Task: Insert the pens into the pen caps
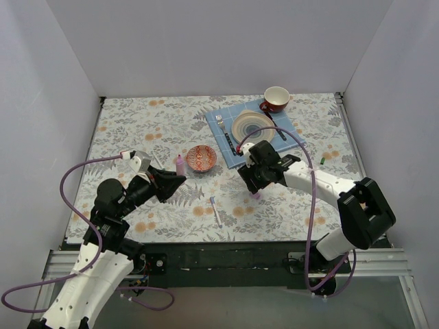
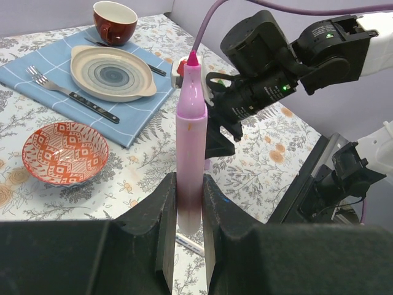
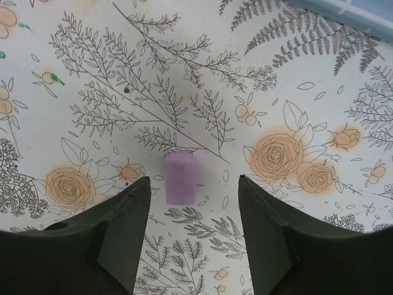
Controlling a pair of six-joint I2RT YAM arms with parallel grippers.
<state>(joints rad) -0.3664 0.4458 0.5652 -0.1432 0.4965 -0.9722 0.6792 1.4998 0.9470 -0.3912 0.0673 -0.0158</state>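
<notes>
Right jaws wide, lilac cap [image 3: 180,177] between them; left jaws clamp pink pen [image 2: 190,141]

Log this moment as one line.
left gripper: shut on pink pen | right gripper: open over lilac cap | blue-tipped pen: lying free

You have no text, label, brand, number or sign to read in any of the three views. The pink pen [image 2: 191,141] shows a plain barrel, the table [image 1: 137,130] carries only printed flowers and ferns, and the red bowl [image 2: 64,153] only a diamond pattern.
</notes>
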